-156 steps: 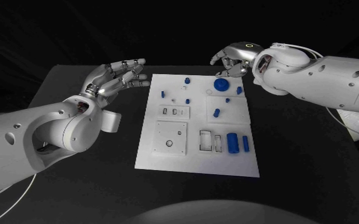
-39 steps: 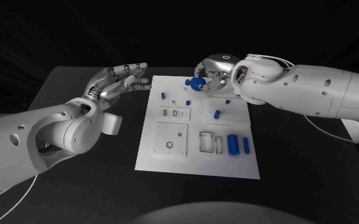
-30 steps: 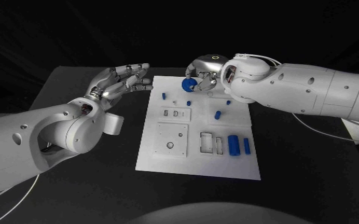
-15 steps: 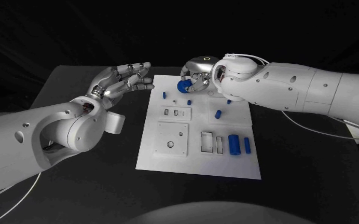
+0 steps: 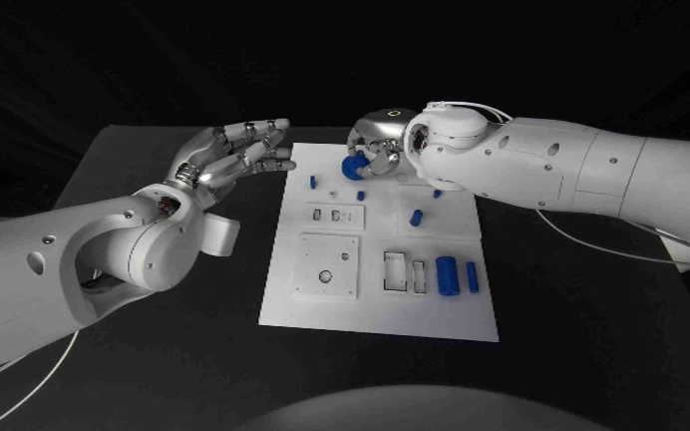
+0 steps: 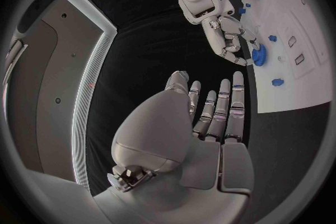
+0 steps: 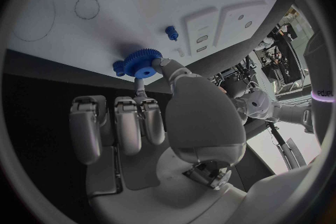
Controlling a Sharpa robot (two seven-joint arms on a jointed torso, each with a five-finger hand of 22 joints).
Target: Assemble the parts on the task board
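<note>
— When you looked down from the head, where was everything?

— My right hand [image 5: 377, 147] sat in the upper middle of the frame, pinching the blue gear [image 5: 351, 166] over the top edge of the task board [image 5: 377, 316]. I judged I held it clear of the surface so I could line it up with its seat. My left hand [image 5: 230, 157] waited at the upper left, released and flat, just off the board's corner, likely staying out of the way.

— How many parts?

— One gear in my grasp, two cylinders [image 5: 448, 276] side by side at the lower right, and at least four small pieces higher up; the tiniest I couldn't tell for sure.

— And from the left wrist?

— My left hand's fingers [image 6: 225, 106] lay straight and spread, holding nothing. Beyond them was my right hand with the gear beside the board's edge, plus five smaller blue pieces on the white.

— From the right wrist?

— My thumb and one finger gripped the gear by its rim, the rest hanging loose. One small peg [image 7: 170, 32] stood near it.
</note>
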